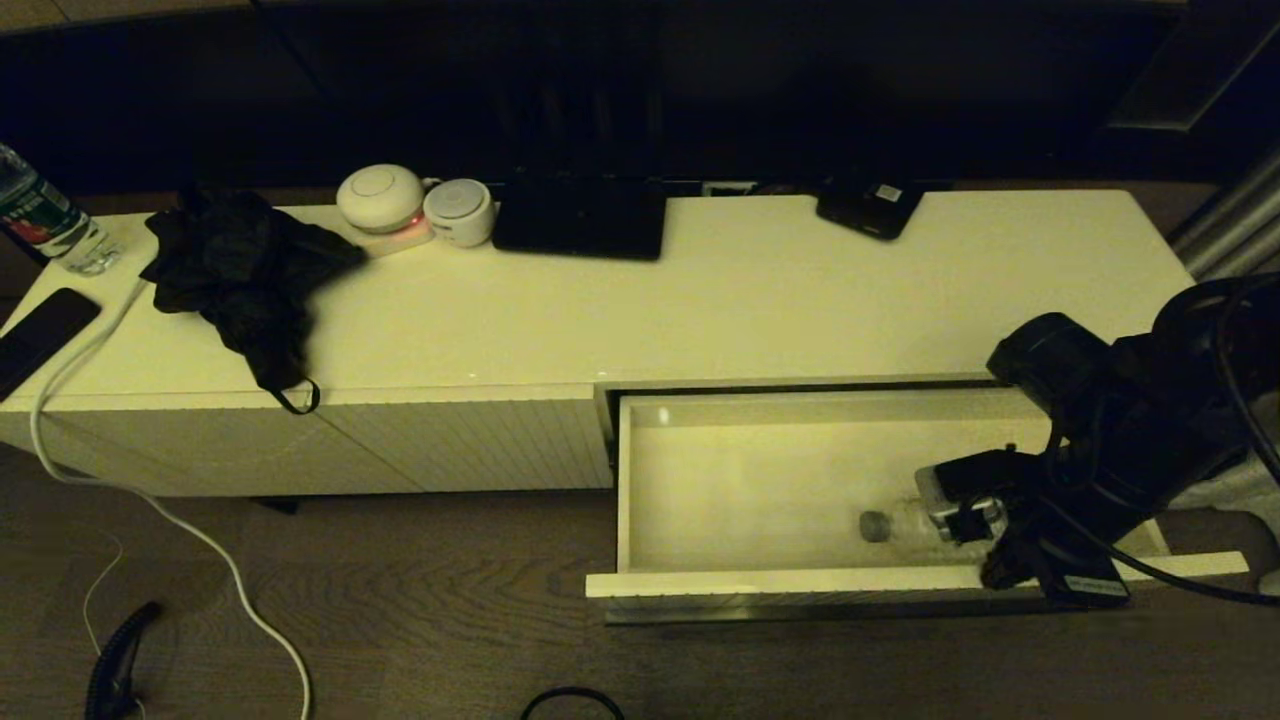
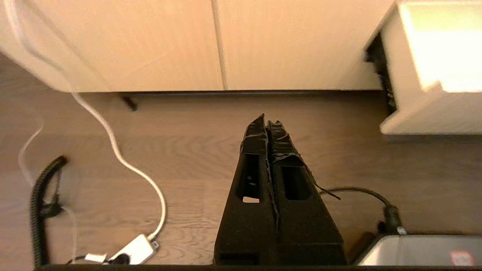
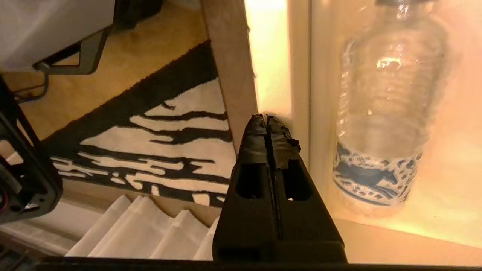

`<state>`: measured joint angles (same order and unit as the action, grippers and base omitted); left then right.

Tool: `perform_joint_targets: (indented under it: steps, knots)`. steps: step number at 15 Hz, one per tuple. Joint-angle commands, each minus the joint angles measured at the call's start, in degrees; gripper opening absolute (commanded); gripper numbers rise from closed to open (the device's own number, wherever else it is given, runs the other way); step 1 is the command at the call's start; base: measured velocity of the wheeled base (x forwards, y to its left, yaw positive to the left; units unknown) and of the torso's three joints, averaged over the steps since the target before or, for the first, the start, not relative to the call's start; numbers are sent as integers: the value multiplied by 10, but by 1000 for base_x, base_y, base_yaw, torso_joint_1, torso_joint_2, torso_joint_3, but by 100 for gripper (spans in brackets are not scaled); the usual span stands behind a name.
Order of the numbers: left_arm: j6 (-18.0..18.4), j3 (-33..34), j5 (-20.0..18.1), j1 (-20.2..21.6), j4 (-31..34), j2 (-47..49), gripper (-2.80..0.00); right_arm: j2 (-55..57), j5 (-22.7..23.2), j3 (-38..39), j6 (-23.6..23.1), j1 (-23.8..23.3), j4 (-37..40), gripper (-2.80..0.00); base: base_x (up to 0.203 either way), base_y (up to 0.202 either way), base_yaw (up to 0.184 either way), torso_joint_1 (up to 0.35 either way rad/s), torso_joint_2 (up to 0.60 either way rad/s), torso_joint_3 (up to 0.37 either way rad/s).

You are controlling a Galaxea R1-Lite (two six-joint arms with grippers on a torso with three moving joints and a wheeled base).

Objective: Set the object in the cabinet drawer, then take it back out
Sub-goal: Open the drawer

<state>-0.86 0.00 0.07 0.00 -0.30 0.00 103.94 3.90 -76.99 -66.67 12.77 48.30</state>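
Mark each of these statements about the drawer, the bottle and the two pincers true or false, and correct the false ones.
1. The cabinet drawer is pulled open. True.
2. The clear water bottle stands upright on the cabinet top. False: it lies on its side inside the drawer, its grey cap pointing toward the drawer's middle.
3. The right pincer grips the bottle. False: its fingers are shut on nothing, beside the bottle at the drawer's front wall.
4. The left pincer is shut and hangs over the wooden floor, away from the drawer. True.
5. A second bottle with a green-and-red label stands at the cabinet's far left corner. True.
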Motion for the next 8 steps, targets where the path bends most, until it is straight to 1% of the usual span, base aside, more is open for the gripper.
perform_joint_targets:
  steps: [1, 5, 8]
  knots:
    - [0, 1, 0, 0, 0, -1, -280, -17, -2, -11, -5, -1, -3, -280, 0, 0, 0, 0, 0, 0]
    - [0, 1, 0, 0, 0, -1, -280, -71, -21, -53, -1, -15, 13, -280, 0, 0, 0, 0, 0, 0]
    - [0, 0, 0, 0, 0, -1, -280, -91, -24, -78, -7, -32, 41, -280, 0, 0, 0, 0, 0, 0]
